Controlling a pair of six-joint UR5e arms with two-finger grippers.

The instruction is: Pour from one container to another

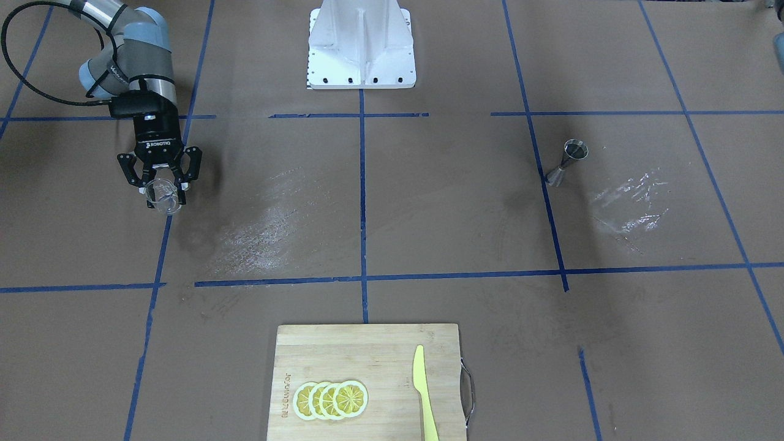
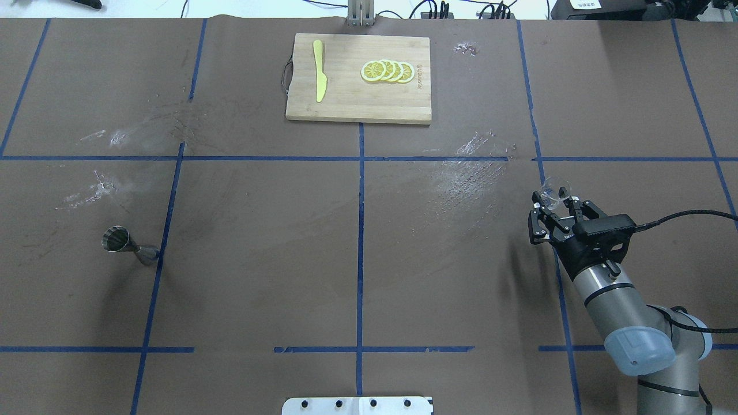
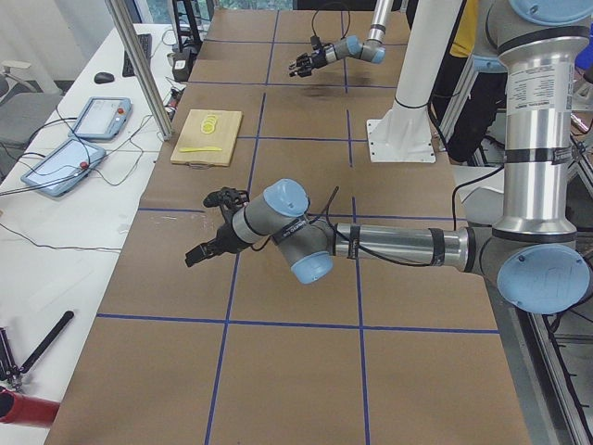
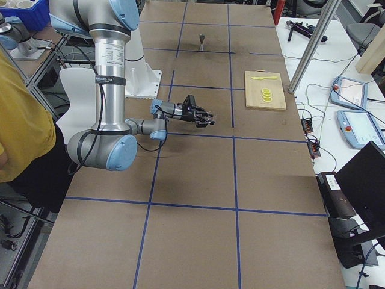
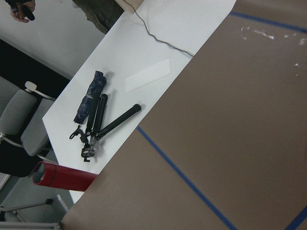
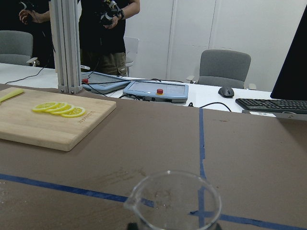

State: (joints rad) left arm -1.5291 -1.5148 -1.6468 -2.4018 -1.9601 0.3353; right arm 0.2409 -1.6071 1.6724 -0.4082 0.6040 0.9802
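The small clear cup [image 1: 164, 196] hangs a little above the table, upright, with my right gripper [image 1: 160, 184] shut on it. From overhead the cup [image 2: 554, 189] shows at the tips of that gripper [image 2: 556, 199], on the table's right side. Its rim and spout fill the bottom of the right wrist view [image 6: 175, 201]. The metal jigger [image 2: 128, 245] stands far off on the left side, beside a blue tape line, also seen from the front [image 1: 566, 162]. My left gripper [image 3: 213, 227] shows only in the exterior left view, above the table; I cannot tell whether it is open or shut.
A wooden cutting board [image 2: 346, 104] at the table's far edge carries lemon slices [image 2: 387, 71] and a yellow knife [image 2: 319, 78]. The white robot base [image 1: 361, 49] stands at the near middle. White scuffs mark the brown cover. Operators stand beyond the table.
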